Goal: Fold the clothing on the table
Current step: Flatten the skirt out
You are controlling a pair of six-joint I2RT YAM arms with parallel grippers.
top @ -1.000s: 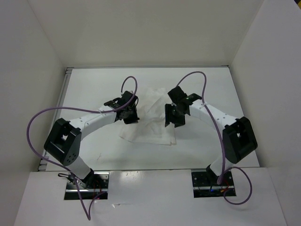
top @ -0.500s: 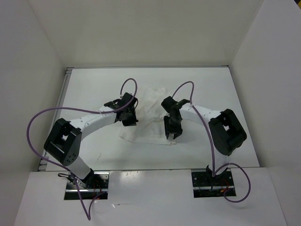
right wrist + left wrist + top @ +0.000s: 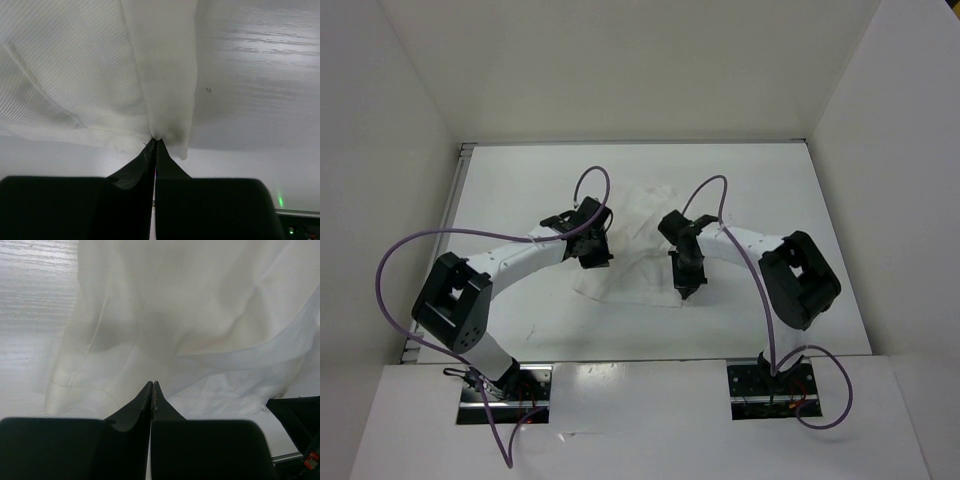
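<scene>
The clothing (image 3: 638, 240), thin, white and wrinkled, lies mid-table (image 3: 520, 190) between my two arms. At the cloth's left side my left gripper (image 3: 597, 258) has its jaws shut. In the left wrist view its tips (image 3: 152, 383) hover above the fabric (image 3: 200, 305). My right gripper (image 3: 684, 290) is at the cloth's near right corner. The right wrist view shows it (image 3: 155, 139) shut on a bunched edge of the clothing (image 3: 75, 65), with bare table (image 3: 260, 75) to the right.
White upright walls enclose the table on three sides. A thin metal rail (image 3: 460, 190) runs along the left edge. Purple cables (image 3: 410, 250) loop off both arms. Part of the right arm (image 3: 297, 415) shows low in the left wrist view.
My right gripper moved toward me to the cloth's near right corner and shut on it. The left gripper has barely moved and stays shut.
</scene>
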